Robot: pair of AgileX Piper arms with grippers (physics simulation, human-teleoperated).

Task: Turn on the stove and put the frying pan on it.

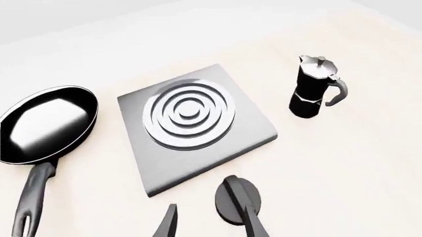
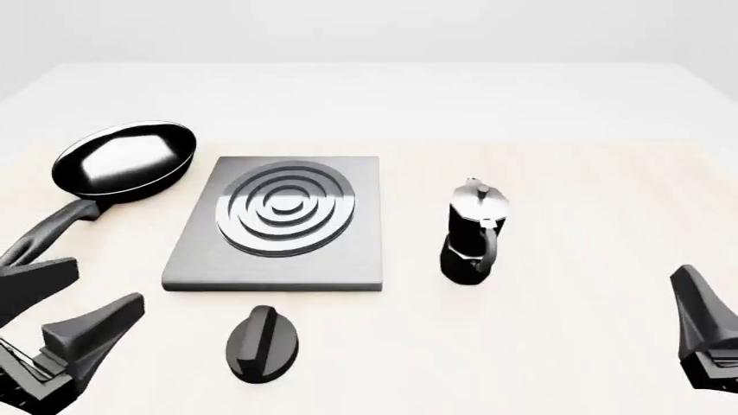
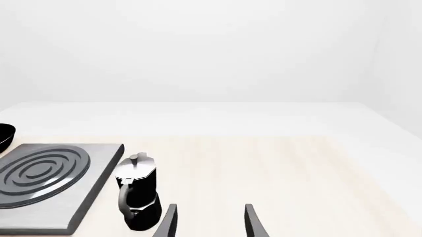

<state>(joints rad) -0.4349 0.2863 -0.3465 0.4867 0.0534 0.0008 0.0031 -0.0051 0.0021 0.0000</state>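
Observation:
The grey stove plate with silver rings lies left of centre on the table. Its black oval knob lies apart, in front of it. The black frying pan sits on the table to the left of the plate, handle pointing toward me. My left gripper is open and empty, low at the near left, just right of the handle's end. In the left wrist view its fingers stand by the knob. My right gripper is open and empty at the near right, its fingertips apart.
A black-and-silver moka pot stands upright to the right of the plate; it also shows in the right wrist view beside the plate. The light wooden table runs on to the right and to the back.

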